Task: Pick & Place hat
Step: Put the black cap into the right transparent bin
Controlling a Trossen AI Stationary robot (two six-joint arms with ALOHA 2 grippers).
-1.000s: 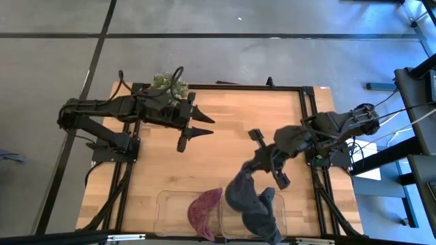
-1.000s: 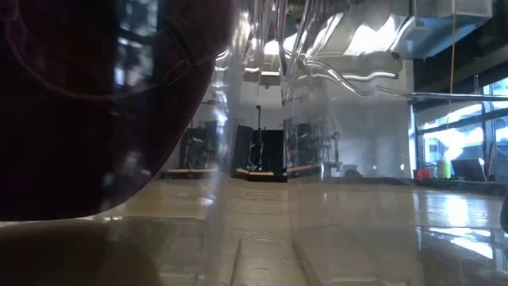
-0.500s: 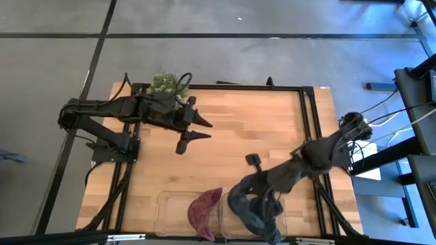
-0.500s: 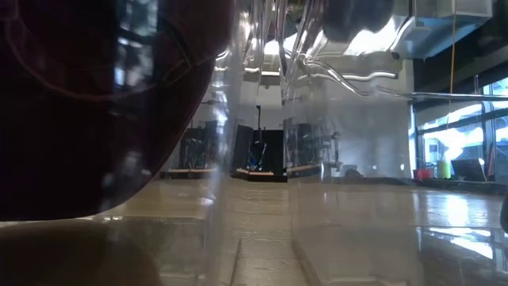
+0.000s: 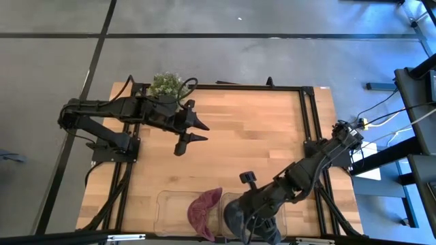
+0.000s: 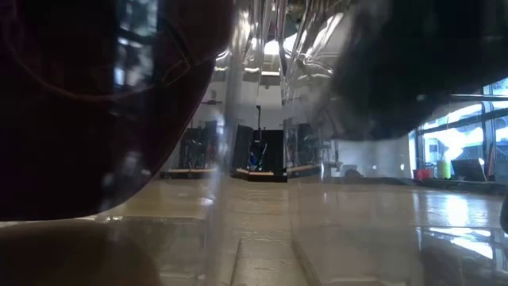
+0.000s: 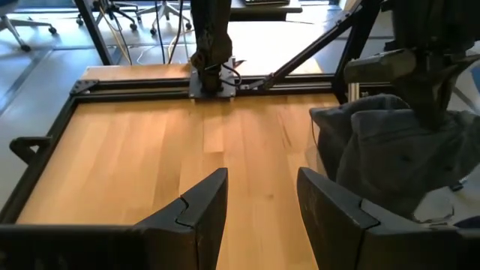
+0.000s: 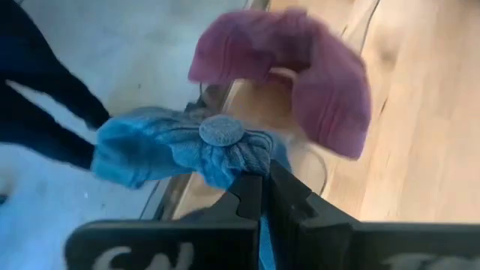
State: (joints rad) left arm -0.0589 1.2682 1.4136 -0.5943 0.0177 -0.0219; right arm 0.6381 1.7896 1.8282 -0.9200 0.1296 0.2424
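Hat (image 5: pixel 240 212), a blue-grey cap, now sits low in the right compartment of the clear bin (image 5: pixel 178 197) at the bottom centre of the high view; a second ago it hung slightly higher in that view, already partly over the bin. The right gripper (image 5: pixel 253 204) has swung down with it, its arm stretched far toward the frame's lower edge. In the right wrist view the fingers (image 8: pixel 251 196) are pinched nearly closed on the cap's fabric just below the crown button, so it has not been let go. That suggests the carry is about done and release is what remains.

From above the cap is a crumpled mass, its long axis running roughly from upper left to lower right; which way the brim points I cannot tell.

A maroon hat (image 5: pixel 204 209) occupies the left compartment beside it. The left gripper (image 5: pixel 193 131) waits in the upper left over the table (image 5: pixel 266 122), fingers parted and empty.
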